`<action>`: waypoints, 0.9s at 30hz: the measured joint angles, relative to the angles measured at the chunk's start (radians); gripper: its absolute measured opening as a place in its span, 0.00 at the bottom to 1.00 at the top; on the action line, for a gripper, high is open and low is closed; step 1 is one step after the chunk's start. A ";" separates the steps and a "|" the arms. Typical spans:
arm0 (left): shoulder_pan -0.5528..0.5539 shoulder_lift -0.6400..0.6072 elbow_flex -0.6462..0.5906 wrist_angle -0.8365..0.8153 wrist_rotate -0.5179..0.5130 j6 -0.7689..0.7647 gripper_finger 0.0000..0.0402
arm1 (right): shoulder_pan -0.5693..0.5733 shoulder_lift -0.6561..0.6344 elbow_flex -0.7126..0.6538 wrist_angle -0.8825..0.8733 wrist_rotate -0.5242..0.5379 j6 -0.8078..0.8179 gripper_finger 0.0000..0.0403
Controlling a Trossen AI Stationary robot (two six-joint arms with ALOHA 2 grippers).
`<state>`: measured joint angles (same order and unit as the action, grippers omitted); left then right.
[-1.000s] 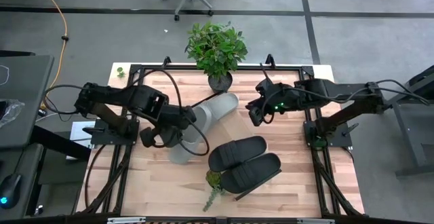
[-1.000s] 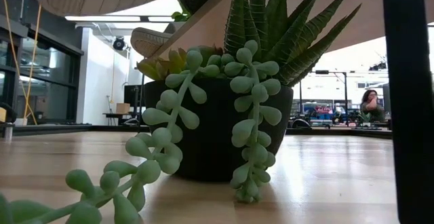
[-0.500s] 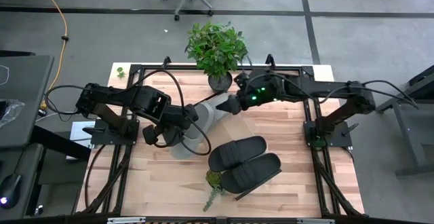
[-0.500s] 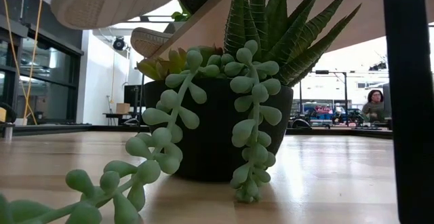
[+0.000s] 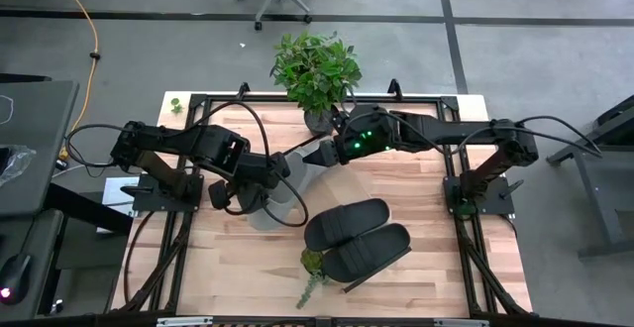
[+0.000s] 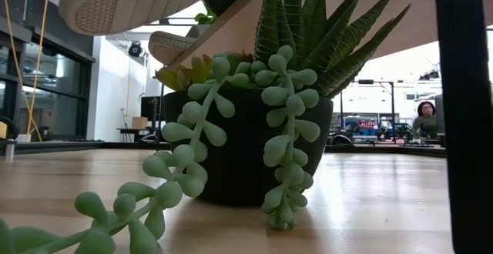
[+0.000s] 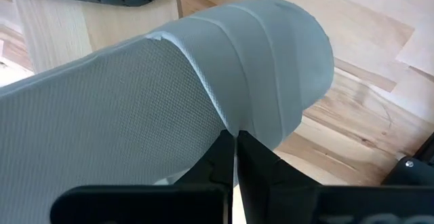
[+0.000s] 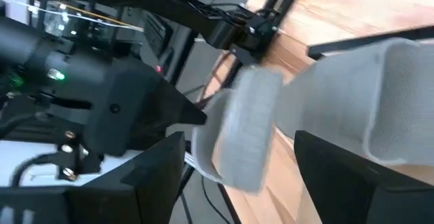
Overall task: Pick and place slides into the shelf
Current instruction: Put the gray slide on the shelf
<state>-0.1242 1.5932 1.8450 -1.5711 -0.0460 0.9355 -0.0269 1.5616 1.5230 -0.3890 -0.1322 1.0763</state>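
Since a moment ago, the right end effector (image 5: 325, 156) has reached in from the desk's right side to the grey slides and now stands with fingers spread wide at one slide's (image 8: 352, 98) end. 2 light grey slides (image 5: 297, 173), smooth moulded foam with fine mesh-textured soles, are raised above mid-desk, long axes running diagonally toward the potted plant (image 5: 315, 69). The left end effector (image 5: 260, 176) is clamped on the nearer grey slide (image 7: 203, 95). 2 matte black slides (image 5: 355, 236) lie side by side nearby on the raised light-wood shelf.
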 joint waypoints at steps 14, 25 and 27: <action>0.000 0.000 0.000 0.000 0.000 0.029 0.00 | 0.000 0.072 0.000 0.045 -0.001 0.034 0.66; 0.000 0.000 0.000 0.000 -0.010 0.040 0.00 | -0.002 0.084 0.000 0.069 -0.019 0.018 0.32; 0.000 0.000 0.000 0.001 -0.024 0.040 0.00 | -0.003 0.084 0.000 0.065 -0.016 0.012 0.24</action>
<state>-0.1246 1.5929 1.8450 -1.5703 -0.0696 0.9758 -0.0299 1.6451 1.5227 -0.3244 -0.1486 1.0882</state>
